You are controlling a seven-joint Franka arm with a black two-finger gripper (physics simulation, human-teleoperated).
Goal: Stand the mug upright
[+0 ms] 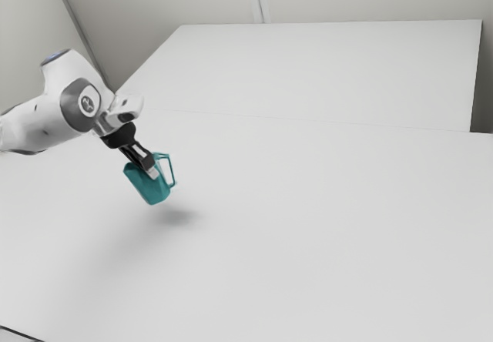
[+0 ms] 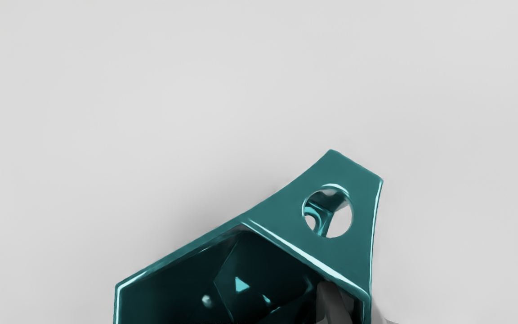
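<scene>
Teal faceted mug (image 1: pixel 148 189) tilts above your desk (image 1: pixel 308 242), handle (image 1: pixel 172 171) toward the exterior view's two o'clock. Your pincer (image 1: pixel 153 173) grips its wall.

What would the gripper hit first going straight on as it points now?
Likely the tabletop: the gripper slants down toward it, and its held mug would probably touch before the fingers. Depth of the gap is unclear.
</scene>
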